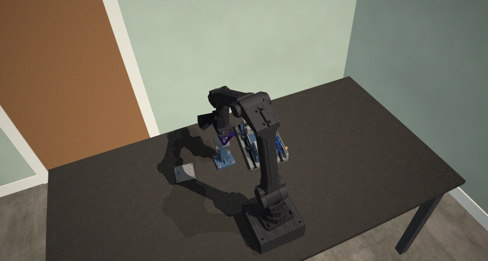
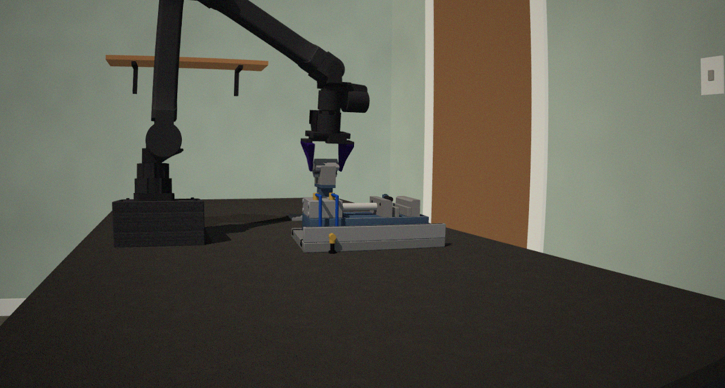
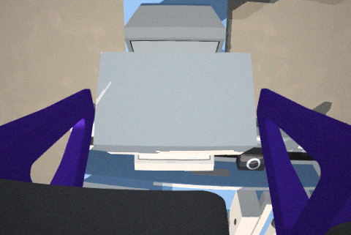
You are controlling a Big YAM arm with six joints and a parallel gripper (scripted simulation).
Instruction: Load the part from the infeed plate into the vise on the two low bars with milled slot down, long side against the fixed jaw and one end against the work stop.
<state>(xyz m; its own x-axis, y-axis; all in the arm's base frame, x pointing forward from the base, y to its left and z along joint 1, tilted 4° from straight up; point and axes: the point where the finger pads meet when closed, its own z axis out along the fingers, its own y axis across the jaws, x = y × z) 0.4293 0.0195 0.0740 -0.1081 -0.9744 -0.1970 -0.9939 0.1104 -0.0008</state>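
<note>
Wrist view: the part [image 2: 324,161] [image 3: 175,99] fills the middle, its broad face toward the camera, which the top view mostly loses behind the arm [image 1: 269,157] [image 2: 263,23].
Exterior view: the rod [image 2: 358,207] and both vise jaws show side-on, while in the top view the arm crosses the vise [image 1: 251,137] [image 2: 365,219] [image 3: 164,176].
Top view: the infeed plate [image 1: 182,173] lies on the table [image 1: 341,140] [image 2: 354,310], on the other side of the blue stand [image 1: 223,161] [image 2: 324,189] [image 3: 146,4] from the vise.
Part: plain, matte pale grey, with straight edges; whether its slot faces down cannot be told.
V-block: the part sits at the V-block [image 1: 217,144] [image 2: 327,175] [image 3: 175,31] atop the stand, outside the vise.
Fingers: purple fingers [image 1: 231,136] [image 2: 308,154] stand apart and released, one on either side of the part.
</note>
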